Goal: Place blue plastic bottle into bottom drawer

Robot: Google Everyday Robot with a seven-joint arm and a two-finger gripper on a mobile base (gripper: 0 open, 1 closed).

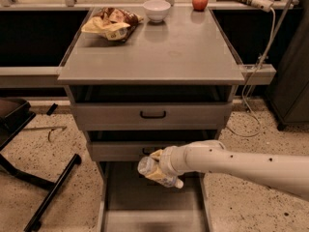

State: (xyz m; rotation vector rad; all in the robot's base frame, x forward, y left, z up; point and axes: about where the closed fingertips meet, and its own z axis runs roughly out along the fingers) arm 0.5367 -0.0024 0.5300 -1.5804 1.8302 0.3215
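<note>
Bottom drawer (150, 208) open — one pincer (155, 164) above, clasping one bottle (168, 180).
</note>
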